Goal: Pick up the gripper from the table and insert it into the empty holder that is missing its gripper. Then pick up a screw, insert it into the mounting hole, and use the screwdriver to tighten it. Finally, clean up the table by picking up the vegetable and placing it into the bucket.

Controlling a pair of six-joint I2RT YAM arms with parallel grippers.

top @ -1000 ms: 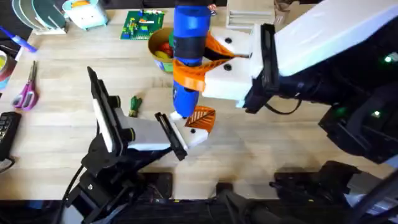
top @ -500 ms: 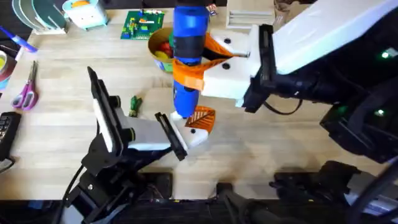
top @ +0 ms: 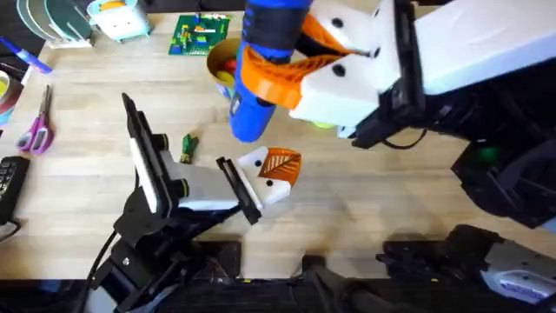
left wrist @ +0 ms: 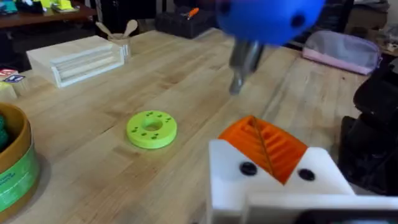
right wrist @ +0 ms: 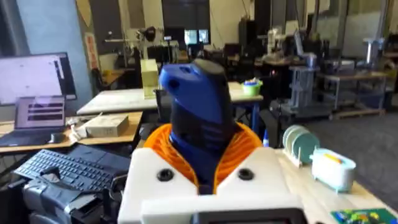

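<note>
My right gripper (top: 280, 73), white with orange pads, is shut on the blue screwdriver (top: 249, 115) and holds it tilted above the table. Its metal tip (left wrist: 241, 63) hangs clear of the holder. The white holder (top: 273, 193) is part of my left gripper (top: 254, 186), which is shut on nothing. The orange gripper (top: 282, 164) is seated in the holder, and two dark screw heads (left wrist: 247, 168) show on the holder's face. The small dark-green vegetable (top: 188, 146) lies on the table left of the holder. Behind the screwdriver, the yellow bucket (top: 218, 63) is partly hidden.
A green round disc (left wrist: 151, 129) lies on the table beyond the holder. Pink-handled scissors (top: 36, 130) lie at the far left. A green board (top: 199, 35) and a white slotted rack (left wrist: 79, 58) stand at the back. The front right of the table is bare wood.
My right arm has lifted the screwdriver up off the holder and tilted it, moving back and to the right. The left arm and the holder have stayed put.
</note>
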